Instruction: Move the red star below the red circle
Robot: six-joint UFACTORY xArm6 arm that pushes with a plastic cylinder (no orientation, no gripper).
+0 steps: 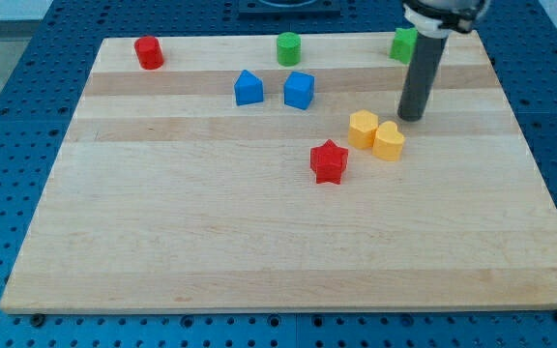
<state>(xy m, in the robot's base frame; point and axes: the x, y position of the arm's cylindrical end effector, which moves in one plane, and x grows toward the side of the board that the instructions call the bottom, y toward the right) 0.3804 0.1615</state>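
The red star lies near the middle of the wooden board. The red circle, a short cylinder, stands at the view's top left corner of the board. My tip rests on the board at the view's right, up and to the right of the red star, just above the two yellow blocks. The tip touches no block.
Two yellow blocks sit side by side between my tip and the red star. Two blue blocks lie above the star. A green cylinder and a green block stand along the top edge.
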